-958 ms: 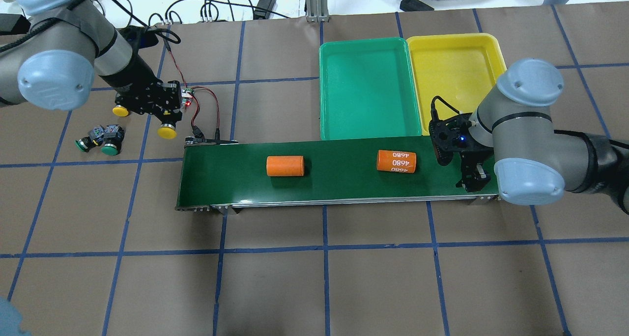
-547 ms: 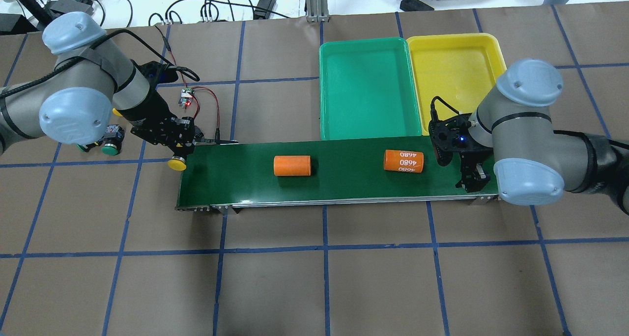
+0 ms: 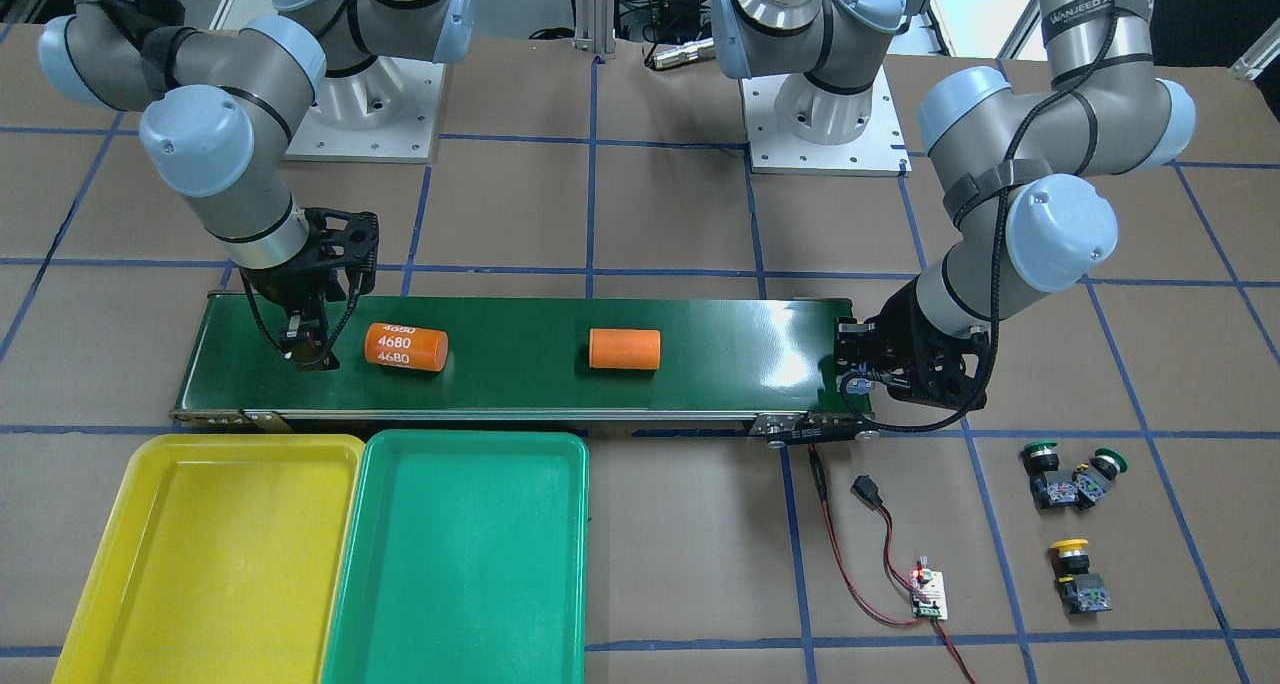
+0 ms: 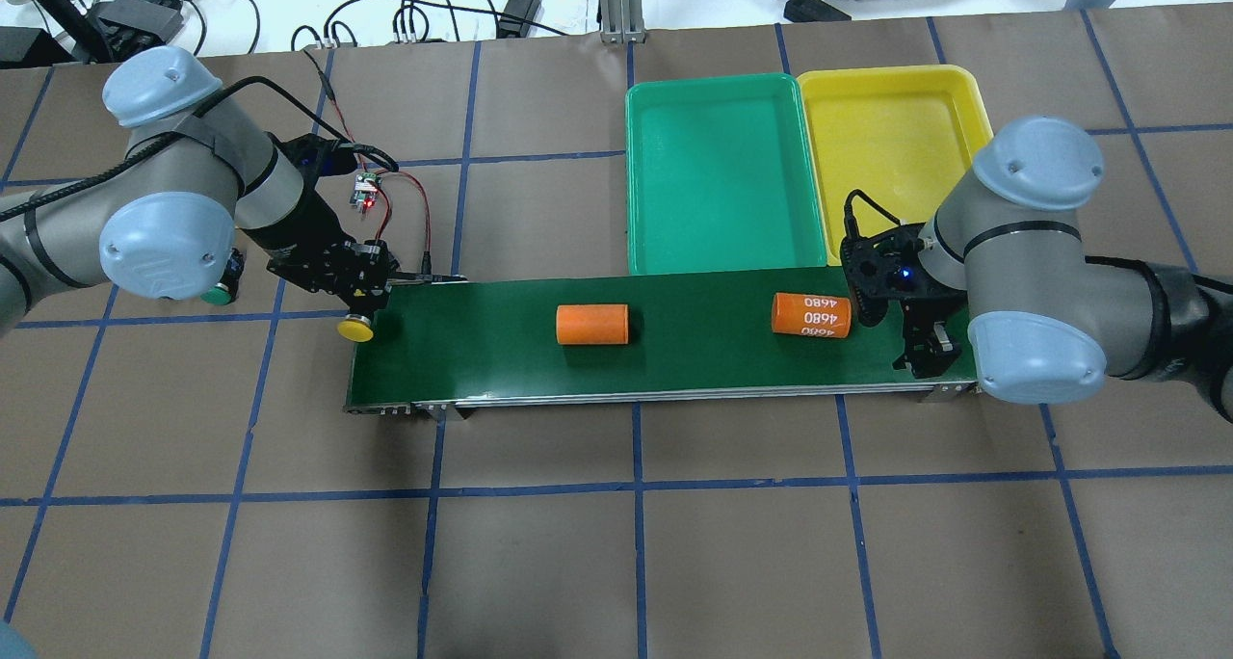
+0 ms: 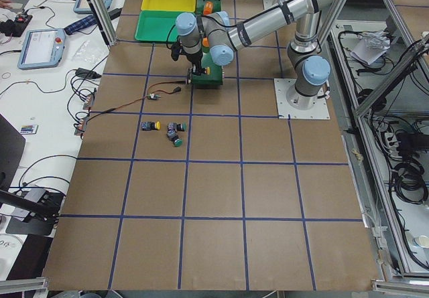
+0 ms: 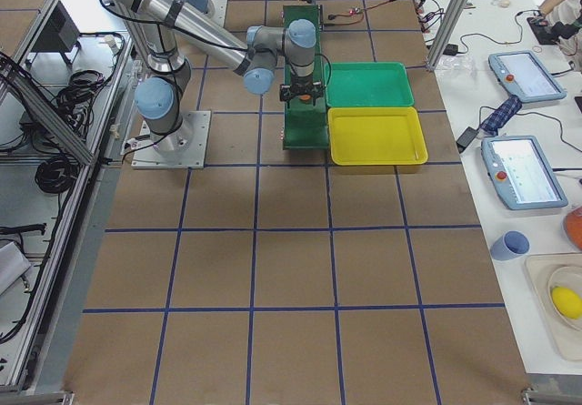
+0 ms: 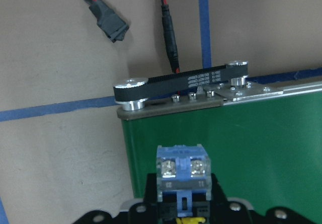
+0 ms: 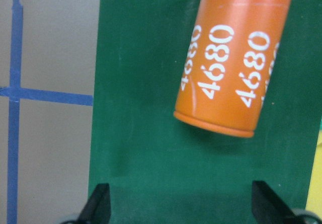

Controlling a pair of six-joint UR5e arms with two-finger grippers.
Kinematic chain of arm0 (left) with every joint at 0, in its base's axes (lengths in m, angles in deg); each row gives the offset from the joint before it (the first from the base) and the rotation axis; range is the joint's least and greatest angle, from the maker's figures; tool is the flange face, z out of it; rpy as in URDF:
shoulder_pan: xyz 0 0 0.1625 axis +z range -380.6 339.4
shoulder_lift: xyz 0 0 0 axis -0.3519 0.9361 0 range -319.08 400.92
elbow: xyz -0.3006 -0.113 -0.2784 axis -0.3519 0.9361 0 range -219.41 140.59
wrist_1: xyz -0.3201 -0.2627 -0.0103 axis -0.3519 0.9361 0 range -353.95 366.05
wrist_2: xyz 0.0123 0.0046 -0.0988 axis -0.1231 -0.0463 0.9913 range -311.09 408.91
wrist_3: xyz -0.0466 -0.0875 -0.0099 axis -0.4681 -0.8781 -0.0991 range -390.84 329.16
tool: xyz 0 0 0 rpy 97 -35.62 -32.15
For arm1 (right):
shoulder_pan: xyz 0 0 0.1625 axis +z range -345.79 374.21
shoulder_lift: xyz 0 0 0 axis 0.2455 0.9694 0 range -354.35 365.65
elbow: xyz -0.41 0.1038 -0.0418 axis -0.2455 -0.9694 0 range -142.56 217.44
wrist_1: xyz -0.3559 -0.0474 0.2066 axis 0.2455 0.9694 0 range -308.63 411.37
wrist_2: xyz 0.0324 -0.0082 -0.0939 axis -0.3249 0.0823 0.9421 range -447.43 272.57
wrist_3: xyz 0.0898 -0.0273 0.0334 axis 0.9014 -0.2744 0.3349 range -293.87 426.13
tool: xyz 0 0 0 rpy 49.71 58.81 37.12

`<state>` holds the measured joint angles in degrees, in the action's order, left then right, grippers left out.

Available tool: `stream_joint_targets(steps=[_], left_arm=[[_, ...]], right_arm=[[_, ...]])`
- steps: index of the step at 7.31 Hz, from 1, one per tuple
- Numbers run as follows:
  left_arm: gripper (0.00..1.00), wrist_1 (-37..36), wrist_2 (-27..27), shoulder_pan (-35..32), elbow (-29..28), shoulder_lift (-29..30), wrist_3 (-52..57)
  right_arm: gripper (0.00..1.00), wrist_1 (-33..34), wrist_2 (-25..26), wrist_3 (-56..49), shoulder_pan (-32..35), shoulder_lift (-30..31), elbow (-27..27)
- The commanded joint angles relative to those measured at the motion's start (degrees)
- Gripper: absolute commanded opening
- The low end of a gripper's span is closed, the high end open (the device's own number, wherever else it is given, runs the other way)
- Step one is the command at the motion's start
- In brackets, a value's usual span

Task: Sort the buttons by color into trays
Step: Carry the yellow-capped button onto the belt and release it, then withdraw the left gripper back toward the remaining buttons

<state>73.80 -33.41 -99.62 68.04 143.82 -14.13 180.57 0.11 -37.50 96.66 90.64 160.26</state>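
My left gripper (image 4: 360, 303) is shut on a yellow-capped button (image 4: 354, 329) and holds it over the left end of the dark green conveyor belt (image 4: 674, 355). The button's blue-grey contact block (image 7: 181, 169) shows in the left wrist view. Two green buttons (image 3: 1040, 456) (image 3: 1106, 462) and a second yellow button (image 3: 1070, 550) lie on the table. The green tray (image 4: 718, 172) and yellow tray (image 4: 886, 129) stand side by side behind the belt, both empty. My right gripper (image 4: 927, 343) is open over the belt's right end.
Two orange cylinders (image 4: 591, 324) (image 4: 811, 315) lie on the belt; the one marked 4680 (image 8: 231, 58) is just ahead of my right gripper. A small circuit board (image 4: 363, 192) with red and black wires lies beside the belt's left end.
My left arm has carried the yellow button from the table to the belt's left end. Both orange cylinders have drifted right along the belt. My right arm has not moved.
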Motion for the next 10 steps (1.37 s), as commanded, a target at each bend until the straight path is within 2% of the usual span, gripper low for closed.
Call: stream_joint_targets(steps=[1,2,3,4,6,8,9,10], left_arm=[[0.00,-3.23,0.06,-0.17,1.35,0.64,-0.54],[0.00,-3.24,0.06,-0.17,1.70,0.64,-0.80],[0.67,-3.16,0.14,-0.35,1.79,0.64,-1.24],[1.00,-2.81,0.15,-0.52,1.79,0.47,-1.94],[1.00,-2.11,0.67,-0.61,1.27,-2.24,-1.86],[1.00,3.58,-0.63,0.52,-0.92,-8.55,-1.42],[1.00,4.31,-3.86,2.53,-2.76,-9.63,-0.98],[1.00,4.31,-4.25,7.08,-4.17,-9.12,0.06]], right_arm=[[1.00,0.00,0.00,0.00,-0.01,0.00,-0.04],[1.00,0.00,0.00,0.00,-0.01,0.00,-0.04],[1.00,0.00,0.00,0.00,-0.01,0.00,-0.04],[1.00,0.00,0.00,-0.09,0.08,0.00,-0.04],[1.00,0.00,0.00,0.00,-0.01,0.00,-0.04],[1.00,0.00,0.00,0.00,-0.01,0.00,-0.04],[1.00,0.00,0.00,0.00,-0.01,0.00,-0.04],[1.00,0.00,0.00,0.00,-0.01,0.00,-0.04]])
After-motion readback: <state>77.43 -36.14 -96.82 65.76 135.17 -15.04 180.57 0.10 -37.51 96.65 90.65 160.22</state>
